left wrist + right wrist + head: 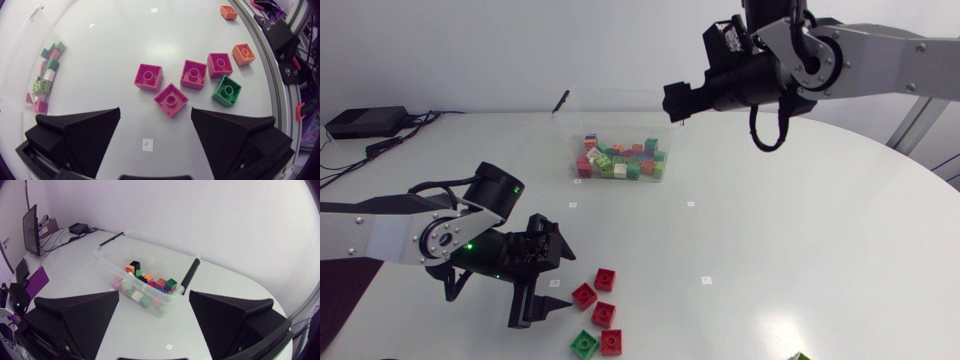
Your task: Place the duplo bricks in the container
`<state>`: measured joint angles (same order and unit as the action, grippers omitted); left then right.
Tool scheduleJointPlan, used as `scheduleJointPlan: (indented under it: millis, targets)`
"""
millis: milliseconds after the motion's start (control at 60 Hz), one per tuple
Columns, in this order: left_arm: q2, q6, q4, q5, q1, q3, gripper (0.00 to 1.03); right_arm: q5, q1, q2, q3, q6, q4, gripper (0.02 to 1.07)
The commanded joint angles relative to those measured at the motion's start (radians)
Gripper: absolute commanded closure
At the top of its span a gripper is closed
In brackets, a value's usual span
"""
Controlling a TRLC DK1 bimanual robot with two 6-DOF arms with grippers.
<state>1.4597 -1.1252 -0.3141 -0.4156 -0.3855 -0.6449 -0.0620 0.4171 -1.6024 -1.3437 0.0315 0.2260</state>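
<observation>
Left gripper [155, 145] is seen spread wide, nothing held, with red bricks [171, 99] and a green brick [227, 91] just ahead | two orange bricks [243, 53] are shown only by the left wrist view | clear container [150, 241] is seen holding many mixed bricks, ahead of the right gripper [155, 325], fingers apart, empty

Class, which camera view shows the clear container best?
The right wrist view: the container lies whole and near, bricks plain inside. The head view shows it smaller; the left wrist view catches only part.
</observation>
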Motion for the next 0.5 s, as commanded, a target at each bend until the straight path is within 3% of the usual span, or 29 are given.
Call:
scheduleJointPlan:
  millis: [0,283,483]
  targets:
    - [0.031,-0.094,0.004,-0.018,-0.024,0.021,0.06,0.005,-0.008,0.041,0.077,0.025,-0.019,0.06]
    - [0.119,-0.242,-0.028,-0.017,-0.07,-0.016,0.07,-0.007,0.048,0.137,0.258,0.064,-0.033,0.06]
    - [0.186,-0.301,-0.034,-0.015,-0.067,-0.061,0.17,-0.03,0.17,0.21,0.414,0.128,-0.045,0.06]
